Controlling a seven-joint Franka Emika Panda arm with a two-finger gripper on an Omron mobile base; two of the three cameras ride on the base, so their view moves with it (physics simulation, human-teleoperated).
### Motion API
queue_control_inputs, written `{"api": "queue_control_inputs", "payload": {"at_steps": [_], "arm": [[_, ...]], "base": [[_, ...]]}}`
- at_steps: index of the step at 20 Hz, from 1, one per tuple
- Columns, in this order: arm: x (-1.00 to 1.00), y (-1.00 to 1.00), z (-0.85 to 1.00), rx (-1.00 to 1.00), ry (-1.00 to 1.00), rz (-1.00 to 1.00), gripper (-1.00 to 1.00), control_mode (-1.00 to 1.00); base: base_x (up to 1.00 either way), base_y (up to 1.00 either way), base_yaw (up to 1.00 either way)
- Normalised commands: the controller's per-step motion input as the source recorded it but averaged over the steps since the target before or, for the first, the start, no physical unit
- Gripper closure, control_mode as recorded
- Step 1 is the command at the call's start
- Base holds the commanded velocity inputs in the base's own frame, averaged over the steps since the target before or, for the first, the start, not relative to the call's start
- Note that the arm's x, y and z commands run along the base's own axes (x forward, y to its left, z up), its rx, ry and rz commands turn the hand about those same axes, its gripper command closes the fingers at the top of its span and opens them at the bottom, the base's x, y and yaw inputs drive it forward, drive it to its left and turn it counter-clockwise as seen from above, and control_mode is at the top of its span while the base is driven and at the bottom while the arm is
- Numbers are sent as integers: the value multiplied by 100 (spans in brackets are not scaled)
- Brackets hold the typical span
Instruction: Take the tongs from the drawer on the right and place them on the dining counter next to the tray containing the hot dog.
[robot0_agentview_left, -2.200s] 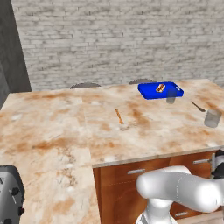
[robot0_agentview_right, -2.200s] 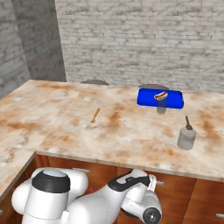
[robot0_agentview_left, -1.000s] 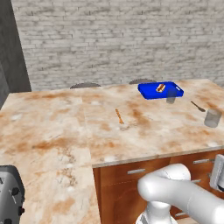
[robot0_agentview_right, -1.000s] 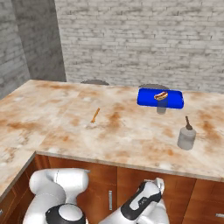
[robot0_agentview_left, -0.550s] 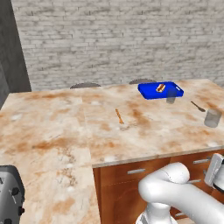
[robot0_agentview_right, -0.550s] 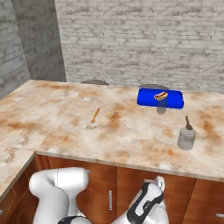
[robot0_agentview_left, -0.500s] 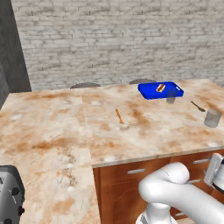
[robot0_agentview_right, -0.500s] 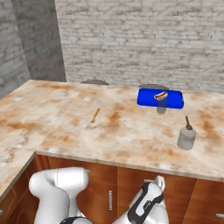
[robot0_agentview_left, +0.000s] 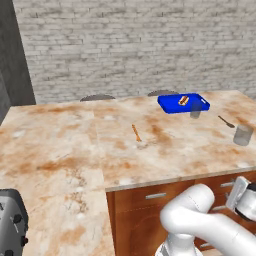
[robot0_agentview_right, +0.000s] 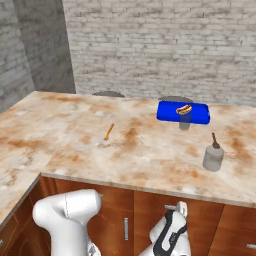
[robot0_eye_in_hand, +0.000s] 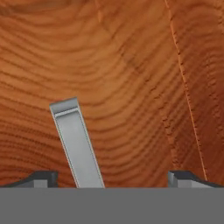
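In the hand view my gripper (robot0_eye_in_hand: 111, 179) is open, close against the reddish-brown front of the drawer (robot0_eye_in_hand: 131, 78). The drawer's silver bar handle (robot0_eye_in_hand: 76, 142) runs slantwise between the two fingertips (robot0_eye_in_hand: 43, 178), nearer the left one, and nothing is held. In the left base view the hand (robot0_agentview_left: 240, 194) hangs low in front of the cabinets under the dining counter (robot0_agentview_left: 100, 150). The blue tray (robot0_agentview_left: 169, 104) with the hot dog (robot0_agentview_left: 183, 100) sits at the counter's far side, and the right base view has the tray (robot0_agentview_right: 170, 113) and hot dog (robot0_agentview_right: 184, 109) too. The tongs are hidden.
On the counter lie a thin orange stick (robot0_agentview_left: 136, 132), a grey cup (robot0_agentview_left: 243, 135), a dark spoon-like utensil (robot0_agentview_left: 226, 121) and a small glass (robot0_agentview_left: 195, 110) by the tray. A toaster (robot0_agentview_left: 10, 227) stands at the lower left. A brick wall backs the counter.
The arm has swung down and right, bringing the hand low in front of the right drawer. The jaws stayed open, and nothing on the counter moved.
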Motion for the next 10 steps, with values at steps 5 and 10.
{"api": "queue_control_inputs", "payload": {"at_steps": [5, 10], "arm": [[30, 0, -34, 0, -7, 0, -100, -100], [33, -1, -16, 2, 0, 0, -100, -100]], "base": [[0, 0, 0], [0, 0, 0]]}}
